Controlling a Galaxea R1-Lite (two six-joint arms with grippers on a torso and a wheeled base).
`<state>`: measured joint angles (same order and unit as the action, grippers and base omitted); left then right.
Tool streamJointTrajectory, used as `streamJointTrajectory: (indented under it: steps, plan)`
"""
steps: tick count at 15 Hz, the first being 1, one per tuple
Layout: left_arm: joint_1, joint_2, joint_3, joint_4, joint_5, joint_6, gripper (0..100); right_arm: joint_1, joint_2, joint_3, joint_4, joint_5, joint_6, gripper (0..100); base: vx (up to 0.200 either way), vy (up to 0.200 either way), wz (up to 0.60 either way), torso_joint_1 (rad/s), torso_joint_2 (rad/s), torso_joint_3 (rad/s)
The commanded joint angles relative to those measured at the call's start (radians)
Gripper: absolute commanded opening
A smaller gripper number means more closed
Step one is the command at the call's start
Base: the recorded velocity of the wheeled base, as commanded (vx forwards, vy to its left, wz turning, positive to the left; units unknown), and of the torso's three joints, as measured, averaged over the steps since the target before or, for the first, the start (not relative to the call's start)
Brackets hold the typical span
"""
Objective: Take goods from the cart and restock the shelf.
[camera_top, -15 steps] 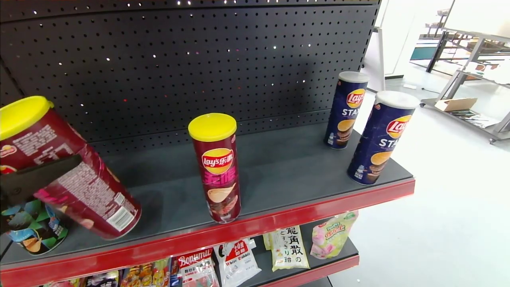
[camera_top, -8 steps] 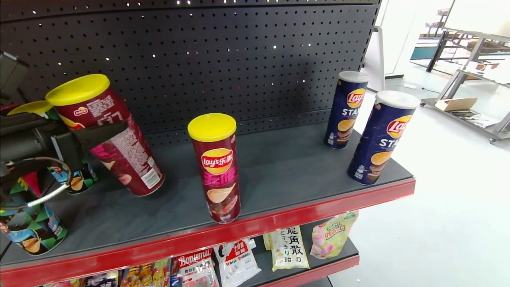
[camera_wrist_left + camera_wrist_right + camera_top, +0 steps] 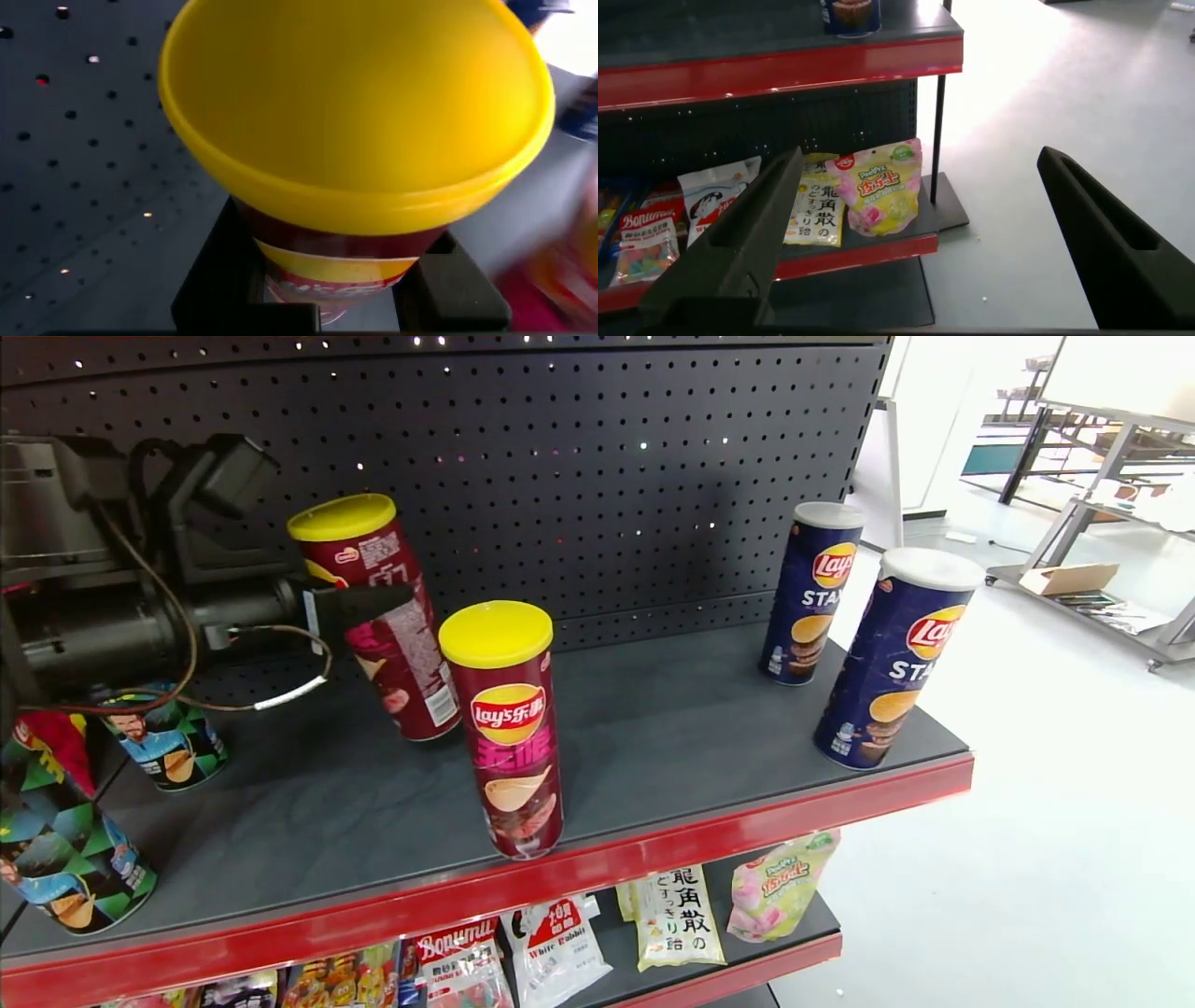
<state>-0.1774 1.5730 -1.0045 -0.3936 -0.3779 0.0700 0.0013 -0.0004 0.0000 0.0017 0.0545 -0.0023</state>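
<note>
A red chip can with a yellow lid (image 3: pixel 412 674) is held tilted over the grey shelf (image 3: pixel 672 728), just behind and left of an upright matching red can (image 3: pixel 509 737). My left gripper (image 3: pixel 378 607) is shut on its upper half. I cannot tell whether its base touches the shelf. In the left wrist view the yellow lid (image 3: pixel 355 112) is close up, with the left gripper (image 3: pixel 341 294) clamped on the can below it. My right gripper (image 3: pixel 924 252) hangs open and holds nothing, low in front of the lower shelf.
Two dark blue cans (image 3: pixel 810 597) (image 3: pixel 894 663) stand at the shelf's right end. Green patterned cans (image 3: pixel 168 742) (image 3: pixel 61 849) stand at the left. The pegboard back wall (image 3: pixel 607 476) is close behind. Candy bags (image 3: pixel 878 187) fill the lower shelf. Open floor lies to the right.
My left gripper carried the red can from the shelf's left front corner rightward and toward the pegboard, and the can now stands more upright. The other cans stayed put.
</note>
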Motion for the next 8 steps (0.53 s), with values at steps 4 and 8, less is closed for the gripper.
streamJointTrajectory:
  steps: [4,8]
  plan:
    - [-0.093,0.185,-0.143,-0.021,0.142,-0.062,0,0.000,0.000,0.000,0.000,0.001,-0.001,100,0.000,0.000,0.00,0.000,0.00,0.000]
    - [-0.125,0.228,-0.191,-0.042,0.191,-0.107,0,0.000,0.000,0.000,0.000,0.001,-0.001,100,0.000,0.000,0.00,0.000,0.00,0.000]
